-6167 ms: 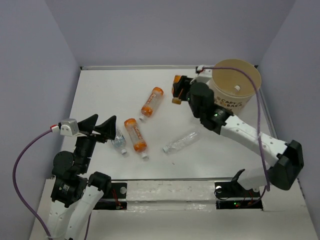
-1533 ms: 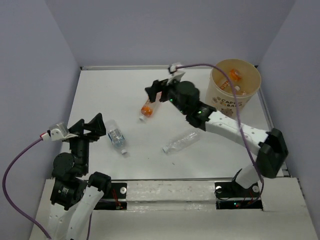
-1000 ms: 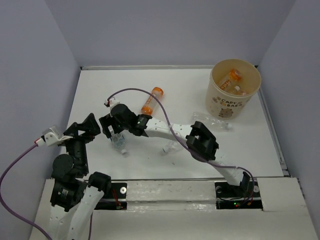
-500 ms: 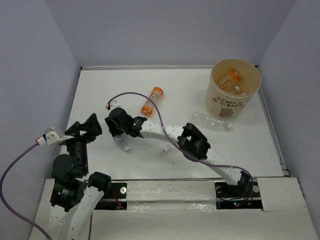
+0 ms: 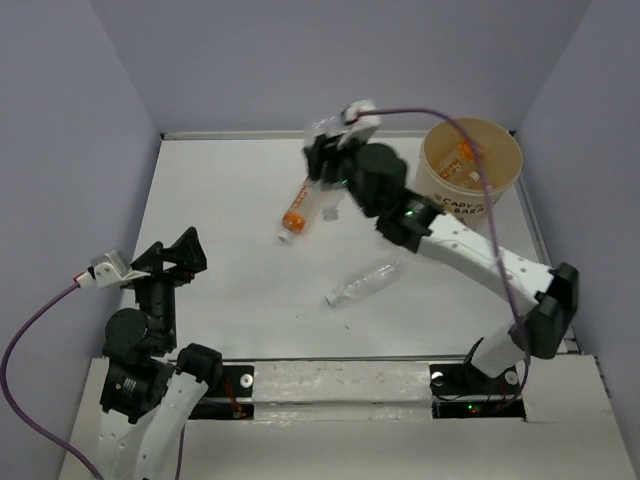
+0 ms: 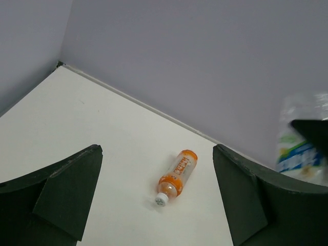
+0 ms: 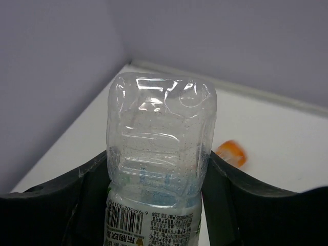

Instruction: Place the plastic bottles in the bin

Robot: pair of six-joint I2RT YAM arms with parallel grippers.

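Now, at the near left, the left gripper (image 5: 172,250) hangs above the table (image 5: 220,200) with its fingers spread apart and nothing between them; we see no change in it over the last half second.

Further right, the orange bottle (image 5: 299,208) lies on its side at the far centre, in the same spot as half a second ago.

The main change is the right gripper (image 7: 156,159). Half a second ago it was low at the near left, over a blue-label bottle on the table. It now stands high at the far centre, just above the orange bottle, clamped on that held bottle (image 7: 159,133), whose base points away from the wrist. The near-left spot no longer shows it.

A clear bottle (image 5: 362,284) lies on the table at the near centre.

At the far right, the bin (image 5: 470,205) stands upright, with a binned bottle (image 5: 462,152) visible inside.

We judge the pick to be complete and the carry to be in hand. The release calls for travel rightward until the held bottle is over the bin. Three bottles then remain on the table.
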